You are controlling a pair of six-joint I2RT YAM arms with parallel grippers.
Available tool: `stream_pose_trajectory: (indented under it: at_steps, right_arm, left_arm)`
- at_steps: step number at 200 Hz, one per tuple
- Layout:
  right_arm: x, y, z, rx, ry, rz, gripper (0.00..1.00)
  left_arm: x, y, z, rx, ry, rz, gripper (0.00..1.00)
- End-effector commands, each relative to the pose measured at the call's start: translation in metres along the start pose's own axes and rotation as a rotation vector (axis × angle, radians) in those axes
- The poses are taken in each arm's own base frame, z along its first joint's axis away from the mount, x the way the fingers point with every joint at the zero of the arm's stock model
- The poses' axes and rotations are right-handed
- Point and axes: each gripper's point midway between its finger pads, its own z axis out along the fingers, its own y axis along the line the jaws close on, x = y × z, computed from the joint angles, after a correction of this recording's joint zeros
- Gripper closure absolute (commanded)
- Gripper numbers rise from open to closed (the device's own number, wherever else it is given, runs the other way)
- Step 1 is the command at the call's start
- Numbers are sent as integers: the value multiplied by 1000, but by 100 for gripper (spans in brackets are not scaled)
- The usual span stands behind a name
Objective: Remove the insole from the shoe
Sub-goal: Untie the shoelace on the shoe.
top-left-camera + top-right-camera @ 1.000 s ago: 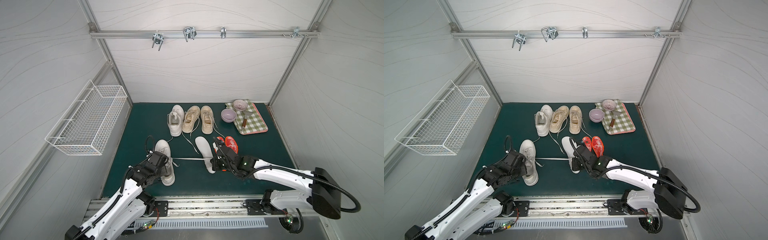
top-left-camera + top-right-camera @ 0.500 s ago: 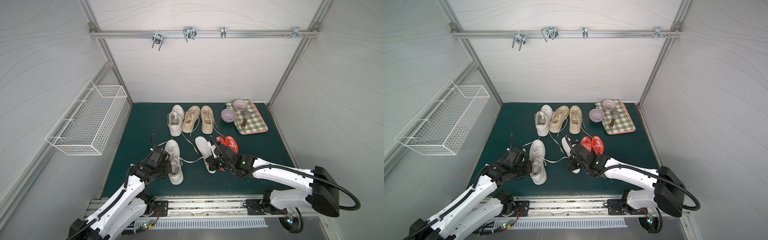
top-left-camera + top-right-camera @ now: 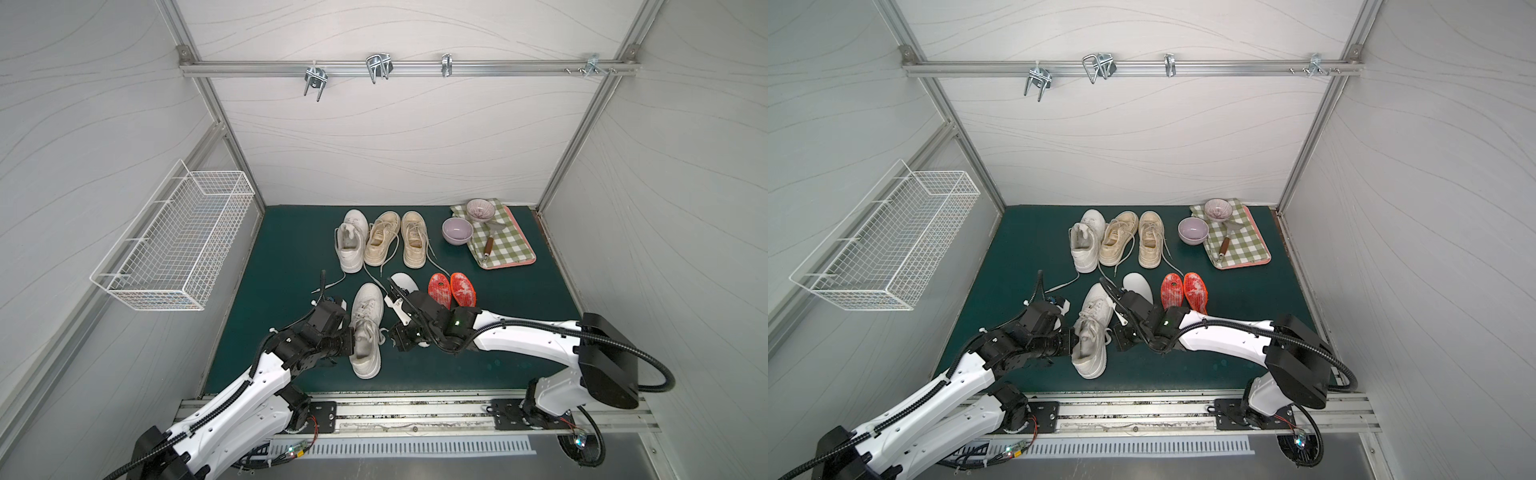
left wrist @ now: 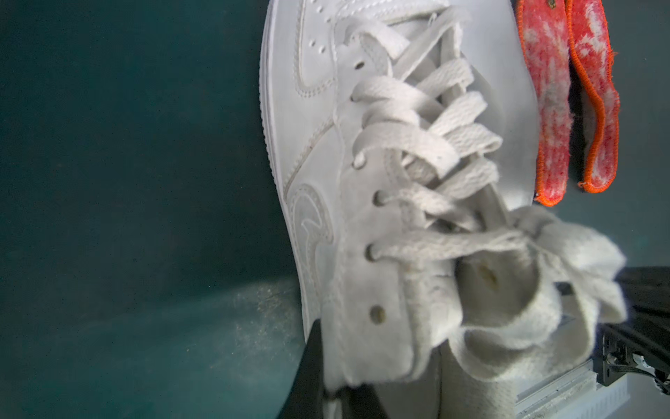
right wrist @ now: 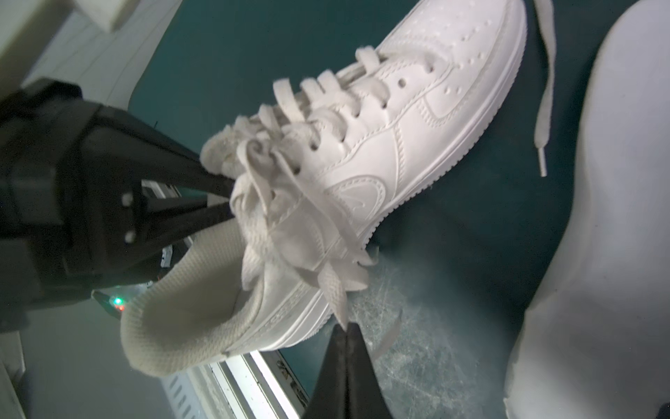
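Observation:
The white shoe (image 3: 368,328) (image 3: 1092,328) lies on the green mat (image 3: 291,257) near its front, toe pointing to the back wall. My left gripper (image 3: 353,338) (image 3: 1073,338) (image 4: 337,381) is shut on the shoe's (image 4: 326,145) eyelet flap by the collar. The right wrist view shows its two black fingers (image 5: 214,181) pinching there. My right gripper (image 3: 388,332) (image 3: 1113,332) (image 5: 346,330) is beside the shoe (image 5: 398,127), jaws together on a lace end. A white insole (image 3: 405,282) (image 3: 1138,284) (image 5: 598,217) lies flat on the mat behind it. The shoe's inside shows only lining.
Two red insoles (image 3: 451,289) (image 4: 551,90) lie just right of the white one. Three more shoes (image 3: 380,239) stand in a row at the back. A purple bowl (image 3: 457,230) and a checked cloth (image 3: 505,245) with a second bowl sit back right. A wire basket (image 3: 174,241) hangs on the left wall.
The left arm has carried the shoe to the right, close to the right gripper. The lace that stretched taut between shoe and right gripper now hangs slack.

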Motion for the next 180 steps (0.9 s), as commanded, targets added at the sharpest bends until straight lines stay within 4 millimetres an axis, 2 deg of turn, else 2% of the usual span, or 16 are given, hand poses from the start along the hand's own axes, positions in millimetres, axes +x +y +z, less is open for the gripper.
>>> stream_pose_trajectory:
  at_steps: [1, 24, 62, 87, 131, 180]
  right_arm:
    - [13, -3, 3, 24, 34, -39, 77]
    - [3, -16, -7, 98, -19, -49, 65]
    - [-16, -33, -10, 121, -64, -23, 63]
    - [-19, -26, 1, 66, -51, -55, 63]
    - [-8, -14, 19, -19, -23, -68, 61]
    - [-3, -5, 35, -33, 4, -97, 59]
  left_arm:
    - [-29, -27, -9, 107, -116, 37, 100]
    - [-27, -29, -8, 113, -107, 52, 100]
    - [-24, -33, -8, 124, -105, 75, 100]
    - [-23, -34, -8, 127, -104, 80, 100]
    - [-24, -36, -9, 138, -108, 83, 100]
    - [-22, -42, -8, 168, -92, 88, 100]
